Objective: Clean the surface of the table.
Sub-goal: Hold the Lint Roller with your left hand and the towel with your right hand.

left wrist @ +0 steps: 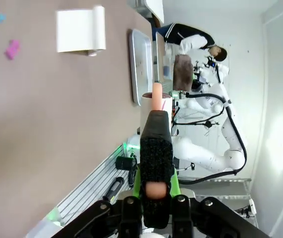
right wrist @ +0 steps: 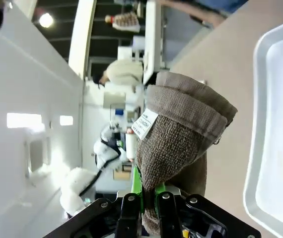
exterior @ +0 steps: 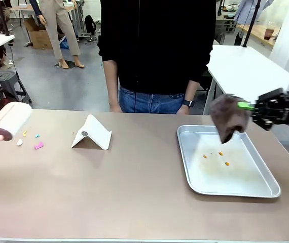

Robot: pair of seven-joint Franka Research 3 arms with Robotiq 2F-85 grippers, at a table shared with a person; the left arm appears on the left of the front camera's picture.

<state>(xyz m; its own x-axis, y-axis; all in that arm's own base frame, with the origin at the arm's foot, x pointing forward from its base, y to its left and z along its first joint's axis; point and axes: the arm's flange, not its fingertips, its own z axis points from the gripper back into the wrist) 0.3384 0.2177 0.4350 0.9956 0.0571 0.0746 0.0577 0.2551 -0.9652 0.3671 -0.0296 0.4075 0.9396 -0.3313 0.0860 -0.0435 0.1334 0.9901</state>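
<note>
The tan-brown table (exterior: 134, 187) carries small scraps at its left: a pink one (exterior: 38, 146), a blue one (exterior: 37, 136), a yellow one (exterior: 25, 133) and a white one (exterior: 20, 142). Just above them hangs a lint roller (exterior: 8, 119) with a white roll and a pink handle. In the left wrist view my left gripper (left wrist: 156, 124) is shut on that pink handle (left wrist: 156, 95). My right gripper (exterior: 253, 107) is shut on a brown cloth (exterior: 229, 117), which hangs over the far edge of the metal tray (exterior: 236, 174). The right wrist view shows the cloth (right wrist: 176, 139) bunched between the right gripper's (right wrist: 149, 196) fingers.
A white folded card (exterior: 92, 132) stands left of the table's middle. Orange crumbs (exterior: 220, 153) lie in the tray. A person (exterior: 154, 50) in a black top stands at the far edge, arms down. A white-topped table (exterior: 241, 66) is behind at the right.
</note>
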